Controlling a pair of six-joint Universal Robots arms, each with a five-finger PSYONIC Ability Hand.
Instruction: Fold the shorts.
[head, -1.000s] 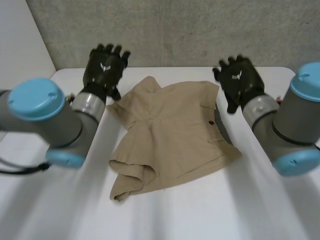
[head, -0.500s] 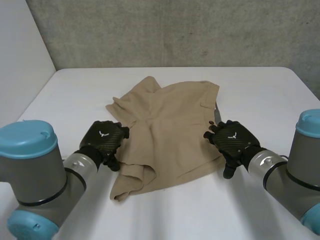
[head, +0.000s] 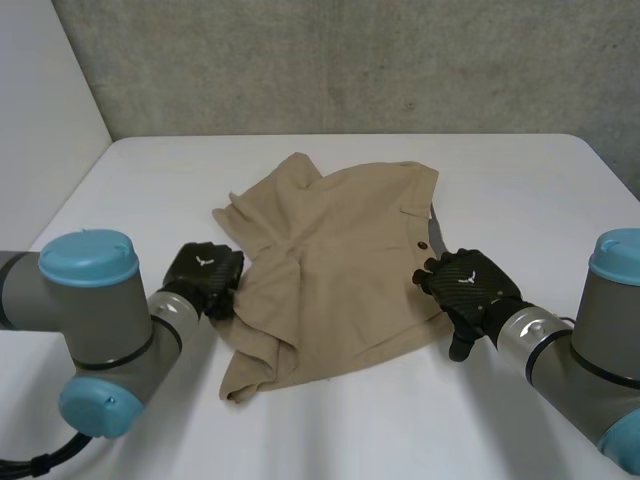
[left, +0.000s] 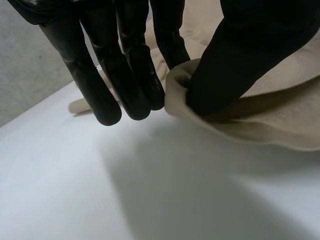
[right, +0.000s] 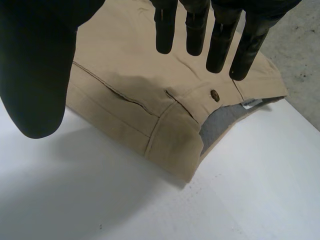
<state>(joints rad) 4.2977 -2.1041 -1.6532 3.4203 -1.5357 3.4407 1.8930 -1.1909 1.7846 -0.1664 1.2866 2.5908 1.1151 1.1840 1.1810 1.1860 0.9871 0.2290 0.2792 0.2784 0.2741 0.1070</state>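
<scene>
Tan shorts (head: 340, 265) lie crumpled in the middle of the white table (head: 150, 180), with a dark button (head: 422, 246) near their right edge. My left hand (head: 205, 280) is at the shorts' left edge. In the left wrist view its thumb (left: 235, 60) and a finger pinch a bunched fold of the cloth (left: 177, 92). My right hand (head: 468, 287) is at the shorts' right edge. In the right wrist view its fingers (right: 200, 30) are straight and spread above the waistband (right: 165, 130) and the button (right: 215, 95), holding nothing.
A grey concrete wall (head: 350, 60) runs behind the table's far edge and a white wall (head: 40, 110) stands at the left. Bare tabletop (head: 400, 420) lies in front of the shorts and on both sides.
Both hands came from the far side of the table down to the shorts' left and right edges. The left hand's fingers closed on the left edge; the right hand stayed open.
</scene>
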